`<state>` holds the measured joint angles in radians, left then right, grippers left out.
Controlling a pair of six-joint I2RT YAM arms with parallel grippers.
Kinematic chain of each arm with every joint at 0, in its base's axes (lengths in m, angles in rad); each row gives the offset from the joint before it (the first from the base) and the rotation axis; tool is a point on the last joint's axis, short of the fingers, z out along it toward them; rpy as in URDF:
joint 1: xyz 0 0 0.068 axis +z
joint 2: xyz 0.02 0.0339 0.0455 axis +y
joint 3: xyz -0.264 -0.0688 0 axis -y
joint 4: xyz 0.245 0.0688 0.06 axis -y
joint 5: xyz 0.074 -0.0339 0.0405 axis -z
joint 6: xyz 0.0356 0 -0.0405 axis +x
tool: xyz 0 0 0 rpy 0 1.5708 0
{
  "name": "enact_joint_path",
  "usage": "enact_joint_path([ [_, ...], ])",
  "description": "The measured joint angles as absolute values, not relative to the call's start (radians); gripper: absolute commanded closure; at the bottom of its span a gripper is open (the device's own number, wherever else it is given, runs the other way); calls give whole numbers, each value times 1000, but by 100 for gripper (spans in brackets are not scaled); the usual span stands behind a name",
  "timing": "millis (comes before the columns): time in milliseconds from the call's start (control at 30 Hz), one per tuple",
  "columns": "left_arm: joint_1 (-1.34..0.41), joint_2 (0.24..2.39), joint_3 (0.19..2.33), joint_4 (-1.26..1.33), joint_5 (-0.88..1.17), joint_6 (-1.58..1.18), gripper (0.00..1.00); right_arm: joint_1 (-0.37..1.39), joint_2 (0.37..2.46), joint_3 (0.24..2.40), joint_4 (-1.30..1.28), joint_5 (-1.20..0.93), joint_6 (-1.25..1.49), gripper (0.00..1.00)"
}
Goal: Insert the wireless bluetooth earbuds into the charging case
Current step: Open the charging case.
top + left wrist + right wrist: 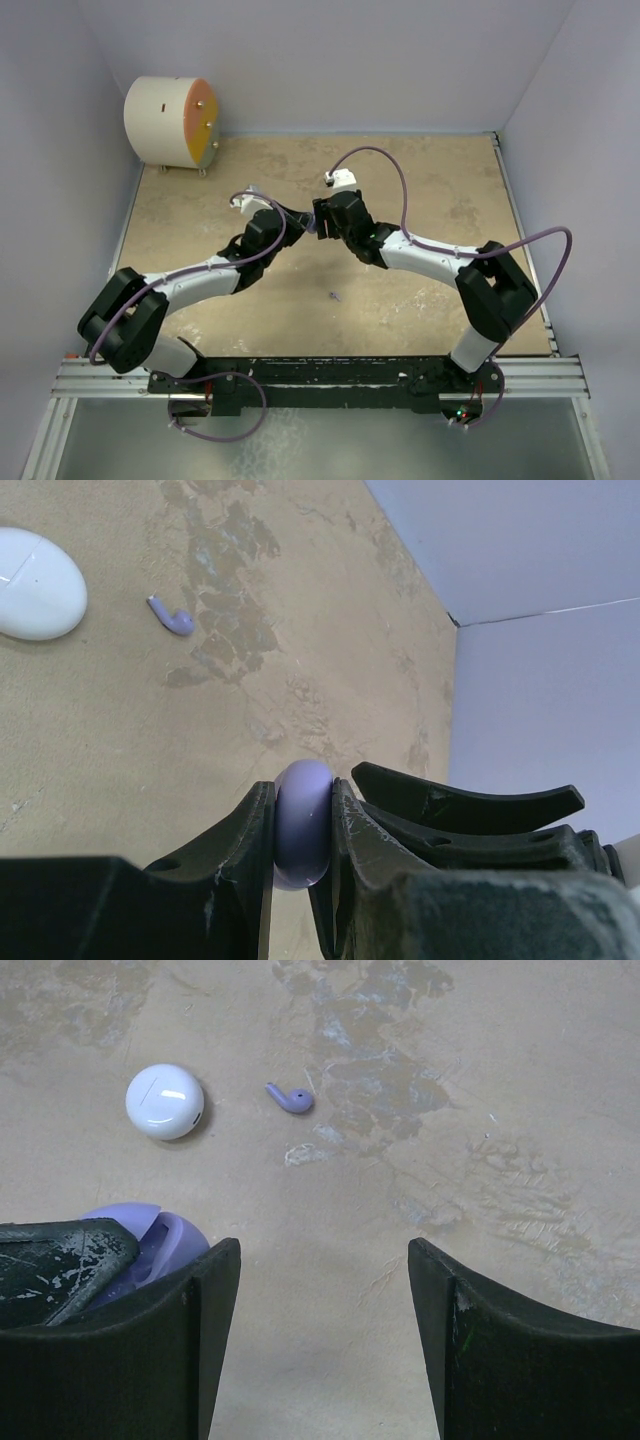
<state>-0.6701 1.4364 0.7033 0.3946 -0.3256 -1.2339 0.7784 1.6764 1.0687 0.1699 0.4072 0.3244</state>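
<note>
Left gripper (303, 792) clamps a lilac charging case (303, 830) between its fingers; right gripper (325, 1332) hangs wide open, empty. A lilac earbud (290, 1098) lies on the table (500, 1110) near a white case (165, 1101).

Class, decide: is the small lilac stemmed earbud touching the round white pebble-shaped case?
Apart. The right wrist view shows a strip of bare tabletop between the lilac earbud and the white case.
</note>
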Motion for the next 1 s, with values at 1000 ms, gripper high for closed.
enact_joint_path([
  [1000,-670,1471,686,486,-311,-1273,100,756,1713,1077,210,373,331,29],
])
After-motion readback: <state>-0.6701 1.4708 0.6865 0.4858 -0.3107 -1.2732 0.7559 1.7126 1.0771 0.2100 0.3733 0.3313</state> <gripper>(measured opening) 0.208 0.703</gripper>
